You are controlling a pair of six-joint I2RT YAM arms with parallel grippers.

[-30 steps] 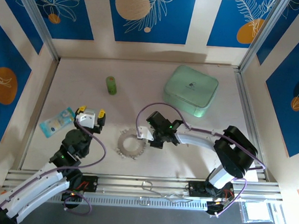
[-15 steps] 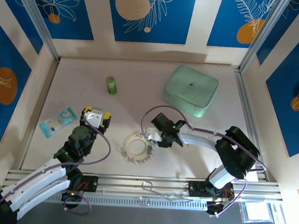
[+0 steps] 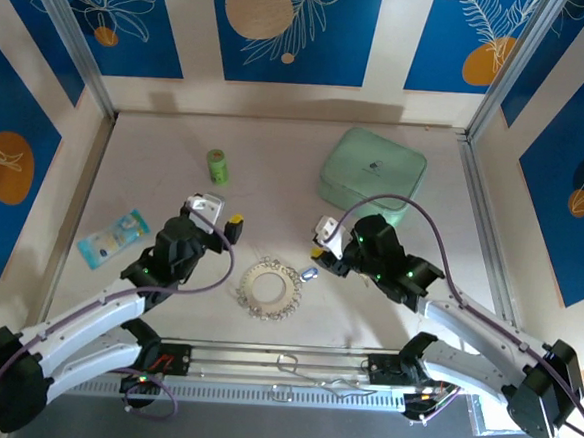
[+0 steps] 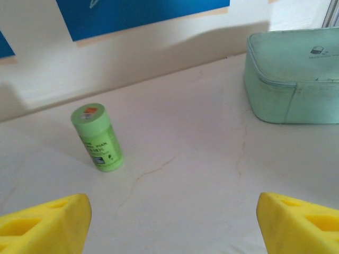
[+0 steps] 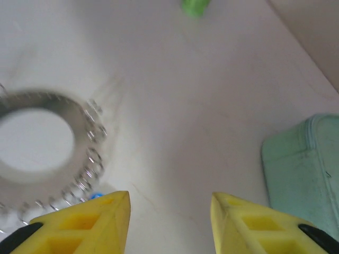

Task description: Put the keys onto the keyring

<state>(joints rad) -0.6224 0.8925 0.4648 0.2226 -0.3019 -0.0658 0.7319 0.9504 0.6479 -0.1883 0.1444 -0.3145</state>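
A small bright-green plastic cylinder point(image 4: 97, 136) with an orange-marked lid stands on the pale, faintly cracked tabletop point(image 4: 180, 169). Well apart to its right sits a mint-green zippered case point(image 4: 294, 79). The left gripper point(image 4: 172, 225) shows yellow fingertips point(image 4: 45, 222) spread wide, bare tabletop between them.

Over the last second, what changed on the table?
Right gripper opened and drew back from the keyring's right edge; a blue-tagged key now lies by that edge. The keyring shifted slightly right. Left gripper, open, swung forward-right toward the ring. Green bottle, mint case and blue packet stayed put.
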